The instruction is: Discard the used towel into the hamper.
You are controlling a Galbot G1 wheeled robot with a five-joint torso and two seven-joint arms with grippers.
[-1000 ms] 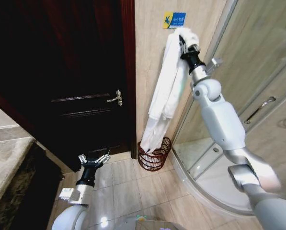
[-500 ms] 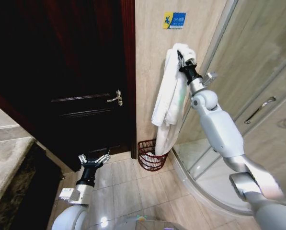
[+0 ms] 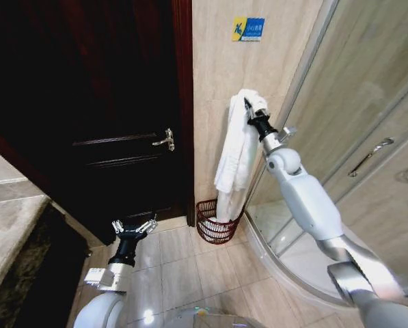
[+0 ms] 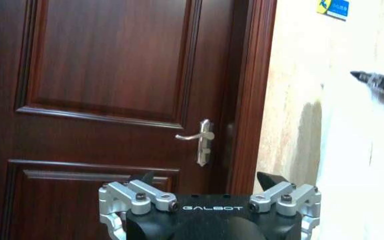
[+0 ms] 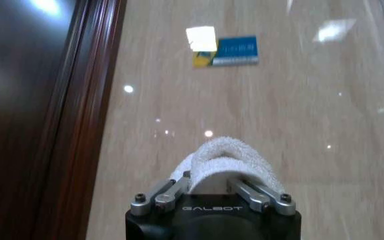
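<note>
A long white towel [image 3: 234,154] hangs from my right gripper [image 3: 249,109], which is shut on its top fold against the beige tiled wall. The towel's lower end dips into the hamper [image 3: 215,227], a dark red-brown wire basket on the floor by the door frame. In the right wrist view the towel [image 5: 229,157] loops over the shut fingers [image 5: 249,192]. My left gripper [image 3: 133,227] is parked low at the left above the floor tiles, its fingers open and holding nothing. In the left wrist view the towel [image 4: 362,165] hangs off to one side.
A dark wooden door [image 3: 115,116] with a metal handle [image 3: 166,140] stands left of the hamper. A curved glass shower enclosure [image 3: 354,130] lies to the right. A blue and yellow sign [image 3: 249,29] is on the wall above. A stone counter [image 3: 5,225] edges the far left.
My right gripper has come down along the wall with the towel, and the towel's lower end has sunk deeper into the hamper. The left arm has not moved.
</note>
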